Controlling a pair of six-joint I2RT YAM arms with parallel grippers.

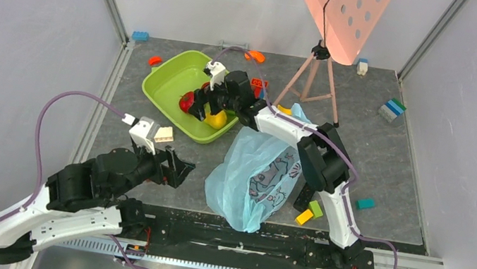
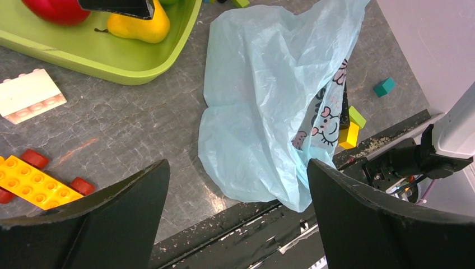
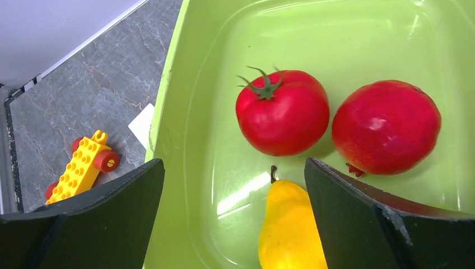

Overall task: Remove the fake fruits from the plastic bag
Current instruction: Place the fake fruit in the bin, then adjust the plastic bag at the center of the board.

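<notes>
We've got the right gripper point(image 3: 234, 174) hanging over the green tub point(image 1: 167, 79), upper middle of the overhead view, jaws spread wide and gripping nothing. Under it in the tub we see a tomato point(image 3: 283, 112), a second red fruit point(image 3: 386, 126) just beside it on the right, and a yellow pear point(image 3: 291, 224) just below them. The blue bag point(image 1: 255, 169) lies crumpled at the centre of the frame, just right of the tub, while at lower left the left gripper point(image 2: 238, 168) hovers released and empty.
</notes>
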